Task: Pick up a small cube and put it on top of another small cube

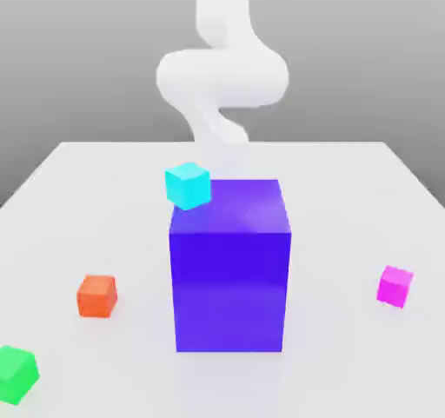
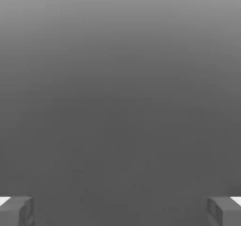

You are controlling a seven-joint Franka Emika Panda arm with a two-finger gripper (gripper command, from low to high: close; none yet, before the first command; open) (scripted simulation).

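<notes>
The pink cube (image 1: 395, 287) lies on the desk (image 1: 339, 190) near its edge on the exterior view's right, well apart from the big blue block (image 1: 230, 277). In the hand view, the fingers (image 2: 218, 212) stand wide open with nothing between them.

A big blue-violet block (image 1: 230, 277) stands upright on a pale, glossy table (image 1: 348, 225), its top face lighter than its front; a cyan cube (image 1: 188, 186), tilted, overlaps the block's top at the exterior view's left, though whether the two touch is unclear; an orange-red cube (image 1: 97, 296) sits on the table, apart from the block, towards the exterior view's left; a green cube (image 1: 16, 374) lies nearer the camera, partly cut off by that view's left edge; behind the table is a plain grey backdrop (image 1: 87, 51).
</notes>
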